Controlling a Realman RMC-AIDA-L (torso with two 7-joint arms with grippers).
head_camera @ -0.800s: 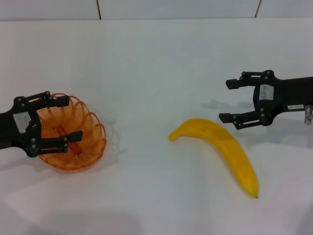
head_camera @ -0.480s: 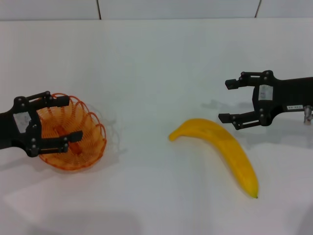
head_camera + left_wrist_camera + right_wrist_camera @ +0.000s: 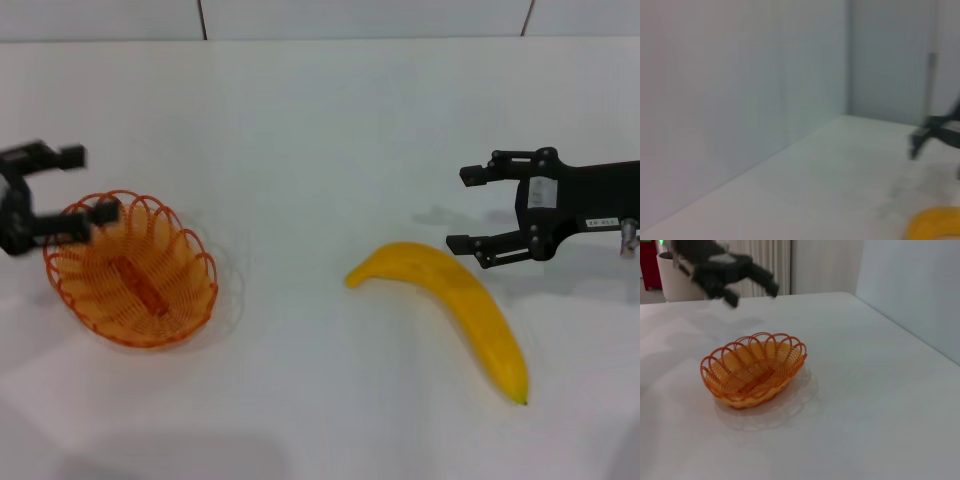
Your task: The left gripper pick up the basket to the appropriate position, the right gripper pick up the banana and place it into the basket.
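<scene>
1. Left gripper (image 3: 62, 188) at the far left edge of the head view, raised behind the basket's far-left rim; fingers apart, holding nothing. Motion-blurred in both the head and right wrist views (image 3: 752, 294).
2. Basket (image 3: 131, 268) sits flat on the white counter (image 3: 320, 130), orange wire, scalloped rim, nothing inside but its own woven floor. Right wrist view shows it free of the gripper (image 3: 753, 368).
3. Banana (image 3: 455, 303) lies on the counter right of centre, well apart from the basket, stem end toward the middle, dark tip toward the near right.
4. Right gripper (image 3: 468, 208) hovers just behind the banana's stem half, fingers apart, not touching the fruit.
5. Small white label on the right gripper's body and another along its arm; print too small to read.
6. Left wrist view: only a yellow edge of the banana (image 3: 935, 226) and the distant right gripper (image 3: 924, 138), blurred.
</scene>
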